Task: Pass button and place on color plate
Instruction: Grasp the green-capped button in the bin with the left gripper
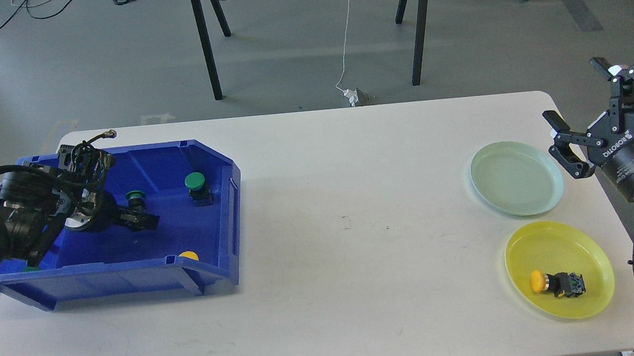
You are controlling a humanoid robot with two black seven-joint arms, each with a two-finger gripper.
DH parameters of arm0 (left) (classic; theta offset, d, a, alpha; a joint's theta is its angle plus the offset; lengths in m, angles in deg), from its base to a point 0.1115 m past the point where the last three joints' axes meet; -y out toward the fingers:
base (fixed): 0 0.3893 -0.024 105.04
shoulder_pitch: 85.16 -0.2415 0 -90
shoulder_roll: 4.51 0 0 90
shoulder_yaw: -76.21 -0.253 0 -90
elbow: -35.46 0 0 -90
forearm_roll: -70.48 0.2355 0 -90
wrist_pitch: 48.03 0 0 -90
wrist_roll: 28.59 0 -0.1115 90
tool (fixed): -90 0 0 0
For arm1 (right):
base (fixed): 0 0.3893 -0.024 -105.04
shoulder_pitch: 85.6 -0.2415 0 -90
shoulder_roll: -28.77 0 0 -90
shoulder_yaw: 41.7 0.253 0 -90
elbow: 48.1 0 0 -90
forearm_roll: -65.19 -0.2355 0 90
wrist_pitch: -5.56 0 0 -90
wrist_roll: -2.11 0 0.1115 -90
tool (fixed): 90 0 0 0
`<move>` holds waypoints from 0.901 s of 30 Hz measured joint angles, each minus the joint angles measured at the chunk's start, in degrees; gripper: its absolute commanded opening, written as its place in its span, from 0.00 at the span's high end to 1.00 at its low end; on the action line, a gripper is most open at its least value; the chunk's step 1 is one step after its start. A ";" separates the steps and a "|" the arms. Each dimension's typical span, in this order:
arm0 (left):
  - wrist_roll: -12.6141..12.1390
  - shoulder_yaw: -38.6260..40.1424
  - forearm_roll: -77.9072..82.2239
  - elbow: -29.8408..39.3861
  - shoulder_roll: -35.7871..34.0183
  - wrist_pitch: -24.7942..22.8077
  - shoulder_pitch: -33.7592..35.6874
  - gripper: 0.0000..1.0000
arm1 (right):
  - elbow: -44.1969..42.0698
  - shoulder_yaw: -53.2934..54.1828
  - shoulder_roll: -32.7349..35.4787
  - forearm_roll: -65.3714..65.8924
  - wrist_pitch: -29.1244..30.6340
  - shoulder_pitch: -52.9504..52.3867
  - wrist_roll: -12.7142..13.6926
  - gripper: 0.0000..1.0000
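Left fingers [139, 212] grasping green button [135, 196] inside blue bin [210, 273]; right fingers [581, 115] released beside green plate [515, 179]

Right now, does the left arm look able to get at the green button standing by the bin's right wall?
Probably yes: the left gripper is already inside the blue bin, at another green-capped button; the upright green button stands unobstructed beside it.

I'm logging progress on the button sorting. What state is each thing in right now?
Left gripper: down inside the blue bin, around a green button; closure unclear.
Right gripper: open, empty, beside the plates.
Second green button: upright in the bin.
Yellow button in bin: mostly hidden behind the front wall.
Green plate: empty.
Yellow plate: holds a yellow button lying on its side.
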 measured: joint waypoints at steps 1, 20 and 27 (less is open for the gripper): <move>0.00 0.00 -0.04 -0.58 0.23 0.00 0.00 0.02 | 0.03 0.00 0.00 0.00 0.01 0.12 0.00 0.03; 0.00 0.01 -0.91 -1.58 1.74 -0.01 -0.21 0.02 | 0.08 0.06 0.19 0.01 0.47 2.14 -0.01 0.03; -0.01 0.03 -0.92 -1.58 2.36 -0.01 -0.26 0.02 | 0.08 0.06 0.19 0.00 0.61 2.88 -0.01 0.03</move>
